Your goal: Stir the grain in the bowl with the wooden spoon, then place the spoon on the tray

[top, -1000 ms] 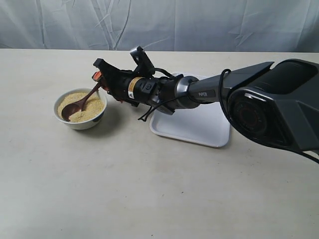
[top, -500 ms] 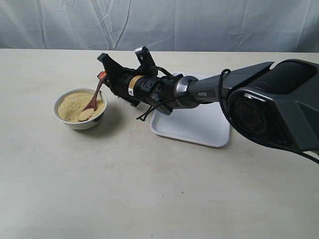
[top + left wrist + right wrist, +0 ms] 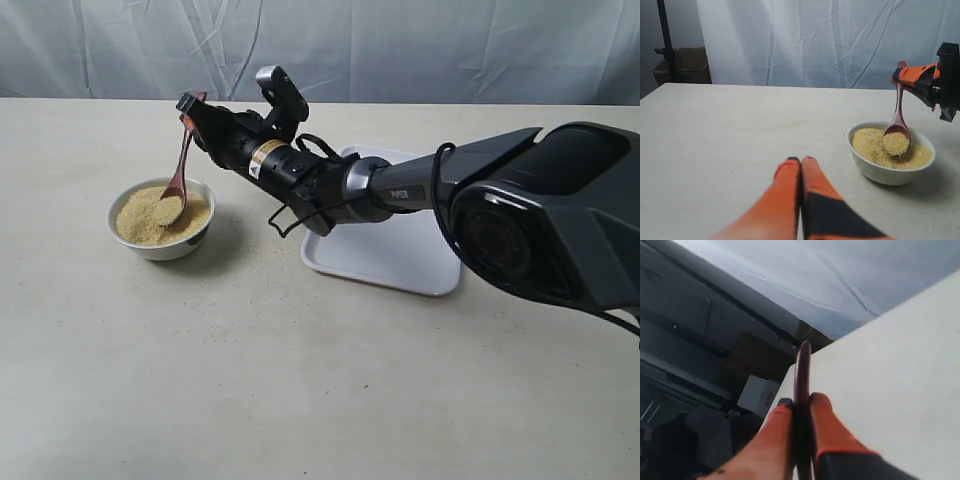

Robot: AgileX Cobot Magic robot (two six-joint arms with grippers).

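Clamping the top end of the spoon between them, the orange fingers of the right gripper were pressed against both sides of the handle, whose tip stuck out a little past them. The spoon hung nearly upright from that grip, scoop down, tilted slightly so the scoop sat nearer and further left than the handle's top. Its scoop carried a small heap of grain and sat low over the mound in the bowl (whether it touched the mound could not be told). The bowl was well filled, with grain reaching close to its rim, and stood on the table at the left. The right arm stretched in from the right, high above the table, and crossed over the far left corner of the tray. That tray lay flat on the table, right of the bowl and apart from it.

Seen from the left wrist, the left gripper had its fingers together with nothing between them, high over the table and apart from the bowl. From there the spoon and the right gripper showed above the grain. A pale curtain hung behind the table's far edge.
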